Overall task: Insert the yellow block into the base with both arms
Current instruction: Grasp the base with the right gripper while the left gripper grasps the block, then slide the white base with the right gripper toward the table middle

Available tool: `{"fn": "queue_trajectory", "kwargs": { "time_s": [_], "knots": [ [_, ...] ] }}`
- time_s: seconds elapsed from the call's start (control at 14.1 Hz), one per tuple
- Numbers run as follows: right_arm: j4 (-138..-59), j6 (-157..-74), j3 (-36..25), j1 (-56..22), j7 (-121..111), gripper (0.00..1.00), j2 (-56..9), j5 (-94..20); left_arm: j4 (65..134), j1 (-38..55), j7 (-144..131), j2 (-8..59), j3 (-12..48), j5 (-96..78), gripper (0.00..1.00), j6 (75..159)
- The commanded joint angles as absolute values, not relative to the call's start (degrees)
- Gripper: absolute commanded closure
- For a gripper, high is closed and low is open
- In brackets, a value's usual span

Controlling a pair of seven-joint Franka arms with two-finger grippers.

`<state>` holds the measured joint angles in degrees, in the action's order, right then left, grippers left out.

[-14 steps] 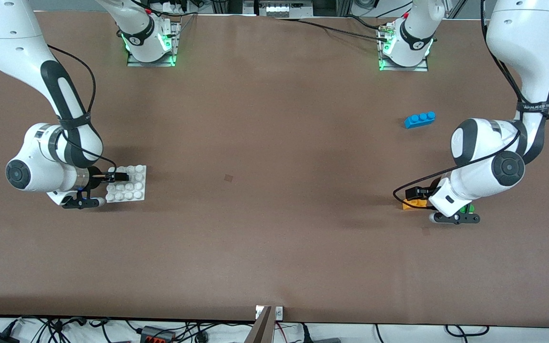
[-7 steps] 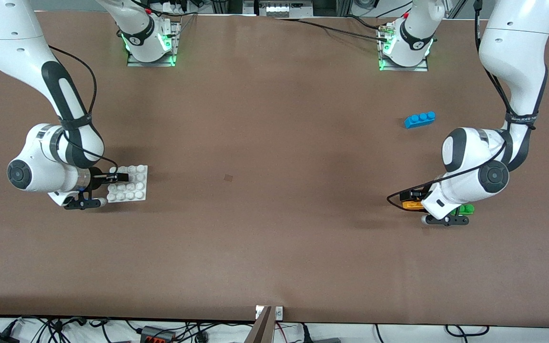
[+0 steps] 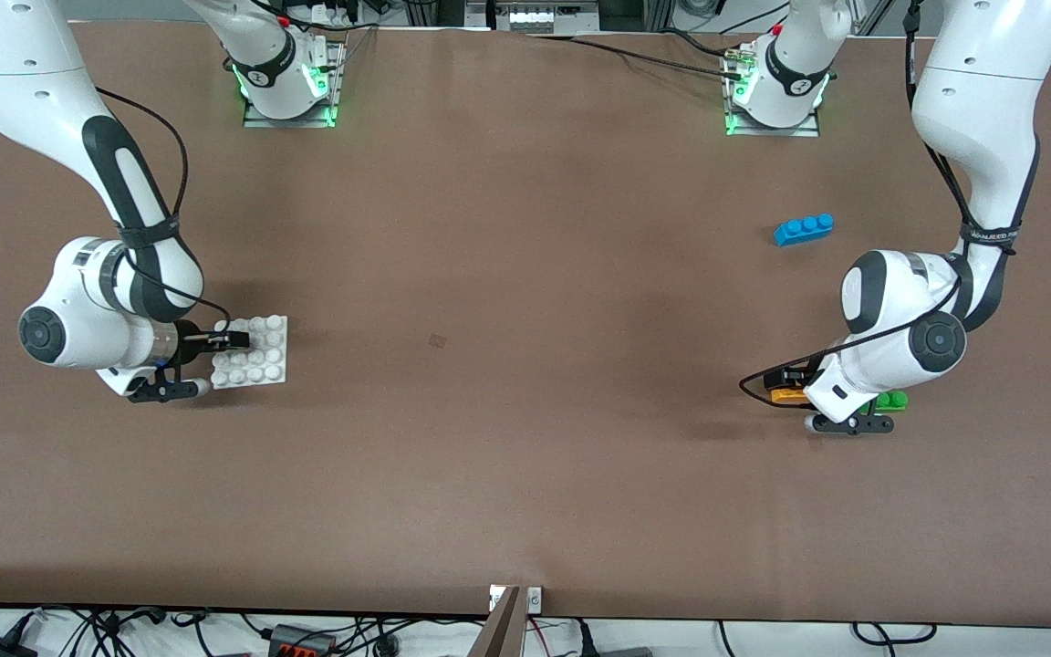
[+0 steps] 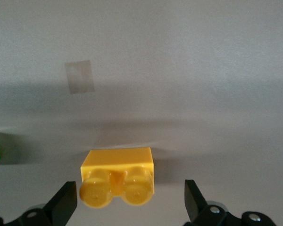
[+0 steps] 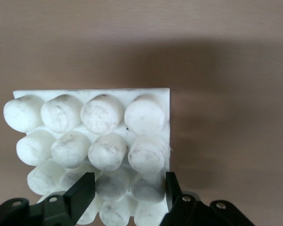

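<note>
Nearest the front camera, toward the left arm's end of the table, the small yellow-orange plastic brick with 2 round studs (image 4: 118, 181) lies on the brown table surface (image 3: 525, 474), just beside a small green plastic brick (image 3: 890, 400). The left gripper (image 3: 785, 377) is down at that brick with its fingers (image 4: 65, 203) spread wide, 1 to each side and clear of it, so nothing is gripped. Toward the right arm's end, the flat square white plastic plate with a 4x4 grid of round studs (image 3: 250, 351) is at the right gripper (image 3: 232, 340), which straddles part of its edge with the fingers (image 5: 82, 190) set narrowly against the studs; whether they press firmly cannot be told. Farther off lies a longer blue plastic brick with 3 studs (image 3: 804, 228), untouched. Judgement: the pick-up step is in hand for both arms. Next, the left gripper should close squarely on the brick's sides, then both lift and meet over mid-table.
</note>
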<state>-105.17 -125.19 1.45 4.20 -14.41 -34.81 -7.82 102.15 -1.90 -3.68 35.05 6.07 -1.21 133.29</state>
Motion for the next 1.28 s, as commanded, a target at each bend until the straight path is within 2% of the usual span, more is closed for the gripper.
{"fn": "queue_trajectory", "kwargs": {
  "time_s": [0.0, 0.21, 0.43, 0.92, 1.21],
  "knots": [
    [-105.1, -125.9, 4.7, 3.4, -14.9, 0.33, -36.6, -8.6, 102.6, -1.8, -2.9, 35.2, 5.7, -1.5, 0.00, 134.6],
    [-104.6, -126.4, 8.3, 1.3, -9.6, 0.34, -37.8, -8.6, 102.6, -1.8, -1.5, 35.6, 5.6, -1.6, 0.00, 134.7],
    [-102.4, -127.9, 8.4, -6.6, -0.6, 0.33, -38.7, -8.6, 102.6, -1.8, -1.5, 35.9, 5.6, -1.6, 0.00, 134.7],
    [-93.9, -130.4, 8.4, -21.8, 13.6, 0.33, -45.1, -8.6, 102.5, -1.8, -1.6, 36.9, 5.6, -1.6, 0.00, 136.0],
    [-89.6, -131.9, 8.7, -30.3, 23.2, 0.33, -48.2, -8.7, 102.3, -1.8, -1.6, 37.3, 5.7, -1.6, 0.17, 136.1]
  ]
}}
